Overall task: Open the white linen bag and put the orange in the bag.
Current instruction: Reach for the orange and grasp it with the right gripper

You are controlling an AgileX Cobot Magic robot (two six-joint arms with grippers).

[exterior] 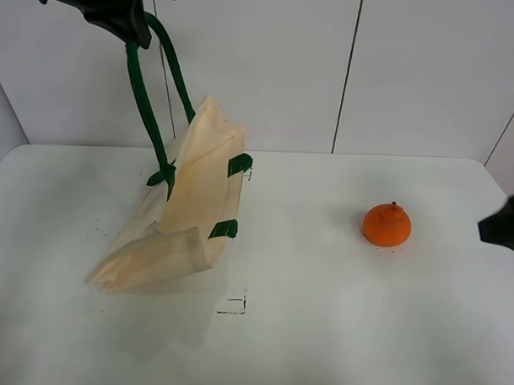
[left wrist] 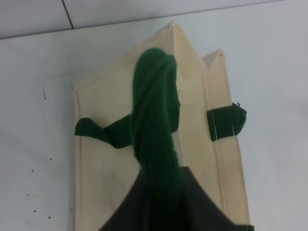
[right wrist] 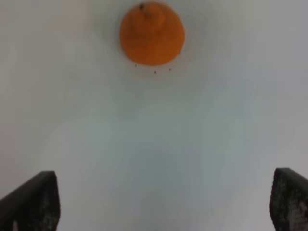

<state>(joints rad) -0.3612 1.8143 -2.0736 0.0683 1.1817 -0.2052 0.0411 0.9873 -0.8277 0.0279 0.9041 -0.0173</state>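
1. Left claw (exterior: 128, 27) clamps the dark green strap handles (exterior: 149, 100), holding up the cream rectangular fabric bag (exterior: 193, 199).
2. Small round orange fruit (exterior: 387, 225) sits on the white surface (exterior: 320, 330), well apart.
3. Right claw (right wrist: 166, 192) gapes nearby.

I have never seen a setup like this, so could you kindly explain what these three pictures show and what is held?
This is a robot with two arms, each ending in a gripper. One picture comes from a camera mounted high, looking down on a white table. The other two come from cameras on the wrists. The left gripper is shut on the green strap handles of a white linen bag, holding its top up while its bottom rests on the table; the left wrist view looks down those handles. The right gripper is open and empty, facing an orange that lies on the table, apart from the bag.
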